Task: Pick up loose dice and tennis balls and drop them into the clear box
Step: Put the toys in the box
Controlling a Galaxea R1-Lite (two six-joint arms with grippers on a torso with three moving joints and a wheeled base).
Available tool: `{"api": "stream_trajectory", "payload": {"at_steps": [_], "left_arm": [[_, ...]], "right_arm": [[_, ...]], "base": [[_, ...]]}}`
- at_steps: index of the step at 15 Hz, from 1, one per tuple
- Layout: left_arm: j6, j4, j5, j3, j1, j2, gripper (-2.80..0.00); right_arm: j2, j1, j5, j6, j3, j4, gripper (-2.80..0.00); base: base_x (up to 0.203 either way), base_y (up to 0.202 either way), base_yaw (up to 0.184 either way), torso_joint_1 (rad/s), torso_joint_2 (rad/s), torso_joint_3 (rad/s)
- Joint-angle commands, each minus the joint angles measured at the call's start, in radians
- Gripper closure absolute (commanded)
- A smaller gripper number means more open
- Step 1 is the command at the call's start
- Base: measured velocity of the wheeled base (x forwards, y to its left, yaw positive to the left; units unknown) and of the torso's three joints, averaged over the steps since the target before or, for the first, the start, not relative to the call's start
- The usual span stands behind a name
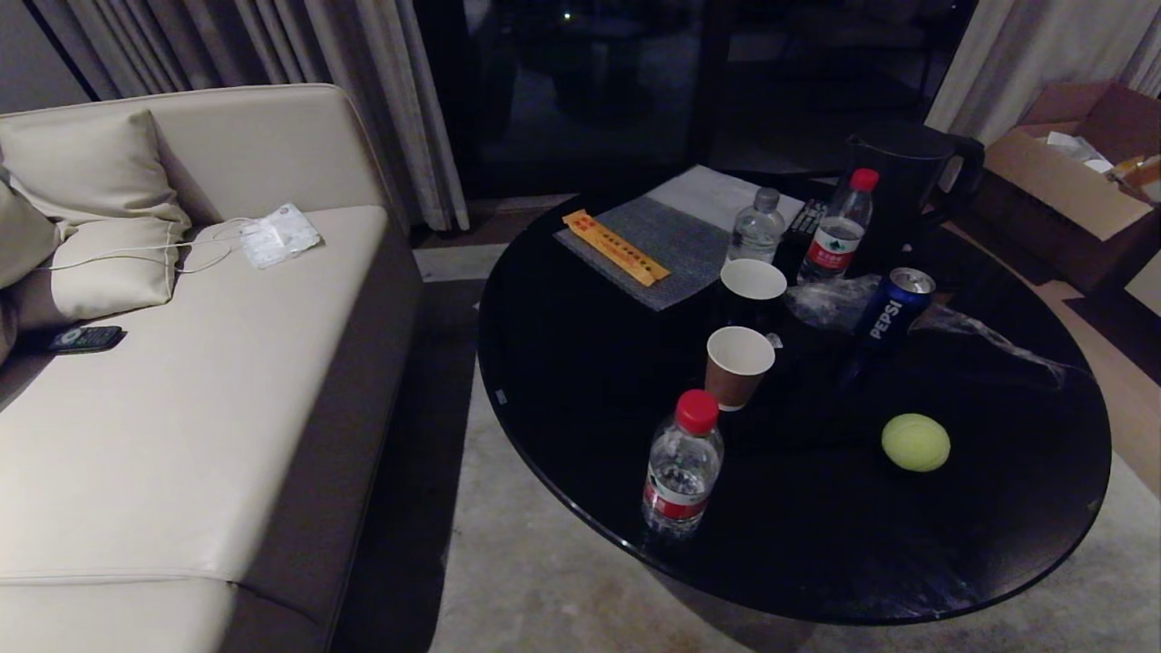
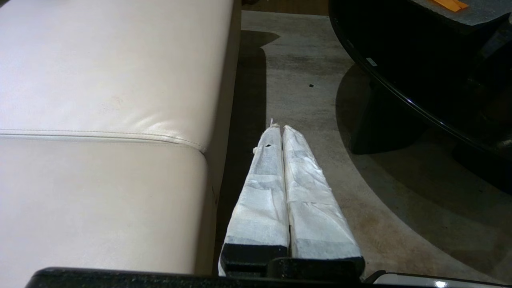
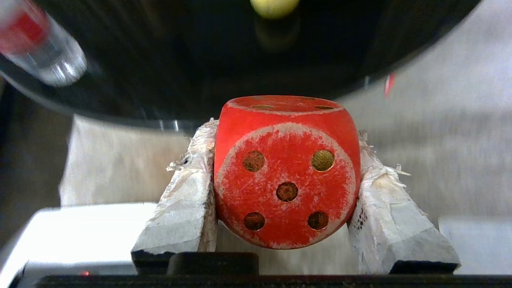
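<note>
A red die point(image 3: 286, 172) with dark pips sits between the cloth-wrapped fingers of my right gripper point(image 3: 285, 134), which is shut on it, held off the near edge of the black round table point(image 1: 590, 381). One yellow-green tennis ball point(image 1: 916, 442) lies on the table's near right part; the right wrist view shows the same tennis ball point(image 3: 274, 6) beyond the die. My left gripper point(image 2: 281, 129) is shut on nothing and hangs over the floor between sofa and table. Neither gripper appears in the head view. The clear box is out of view.
On the table stand a red-capped water bottle point(image 1: 682, 472), two paper cups point(image 1: 737, 363), a Pepsi can point(image 1: 893, 308), two more bottles point(image 1: 839, 227) and a dark kettle point(image 1: 907, 172). A beige sofa point(image 1: 181, 408) is at the left, a cardboard box point(image 1: 1070, 181) at the far right.
</note>
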Motion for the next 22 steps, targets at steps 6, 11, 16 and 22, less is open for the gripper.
{"api": "stream_trajectory", "payload": {"at_steps": [6, 11, 16, 22], "left_arm": [[-0.001, 0.000, 0.001, 0.002, 0.000, 0.002, 0.00], [-0.001, 0.000, 0.001, 0.002, 0.000, 0.002, 0.00], [0.001, 0.000, -0.001, 0.002, 0.000, 0.002, 0.00], [0.025, 0.002, -0.005, 0.002, 0.000, 0.002, 0.00]], "right_arm": [[-0.180, -0.008, 0.003, -0.014, 0.007, 0.000, 0.00], [-0.180, -0.008, 0.003, -0.014, 0.007, 0.001, 0.00], [-0.180, -0.008, 0.002, -0.006, 0.007, -0.001, 0.00], [-0.181, -0.008, 0.002, -0.008, 0.007, -0.002, 0.00]], "base": [[0.000, 0.000, 0.000, 0.000, 0.00, 0.000], [0.000, 0.000, 0.000, 0.000, 0.00, 0.000], [0.000, 0.000, 0.000, 0.000, 0.00, 0.000], [0.000, 0.000, 0.000, 0.000, 0.00, 0.000]]}}
